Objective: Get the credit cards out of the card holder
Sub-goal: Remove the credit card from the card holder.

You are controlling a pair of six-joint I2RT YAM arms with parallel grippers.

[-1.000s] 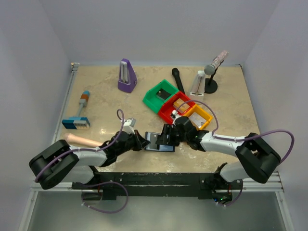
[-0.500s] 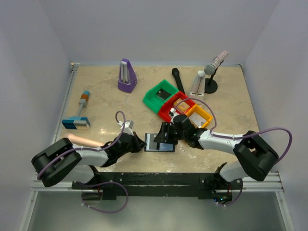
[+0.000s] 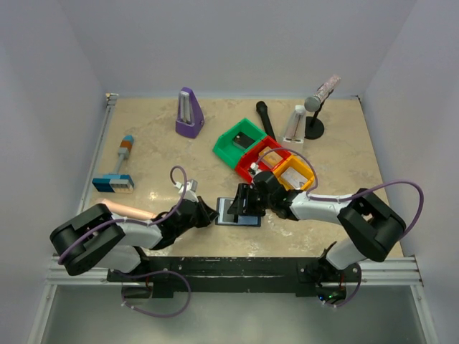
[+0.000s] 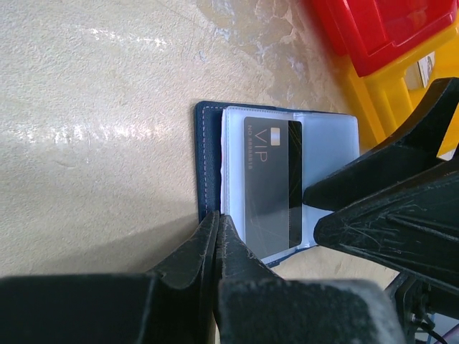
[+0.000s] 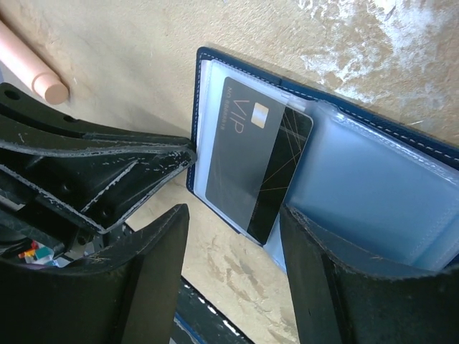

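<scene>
Two grippers meet at the card holder (image 3: 228, 211), which lies opened flat on the table (image 3: 143, 154) close to the near edge, just ahead of the arm bases. A pink cylinder (image 3: 125, 210) lies beside the left arm.

The left gripper (image 4: 217, 215) is fully closed. Its joined tips bear on the holder's navy edge at the left side. Whether a flap is pinched between them cannot be told; the contact reads as a hold-down.

The right gripper (image 5: 233, 211) comes in from the opposite side, partly open and gripping nothing. One finger stands to each side of the near corner of a dark credit card (image 5: 251, 165) marked VIP. The card rests among the clear pockets; how far it is out of its pocket cannot be told. No other card is visible.

Step in hand: lining up on the first card for extraction. None appears removed yet.

Next move: the right fingers need to reach the card's free edge, close on the card alone and not the pocket film, then draw it out along the pocket. The left gripper must keep the holder pinned.

Just behind the holder stand a red bin (image 3: 259, 159), a yellow bin (image 3: 307, 174) and a green bin (image 3: 228, 145). A purple metronome (image 3: 188, 113) stands farther back.
</scene>
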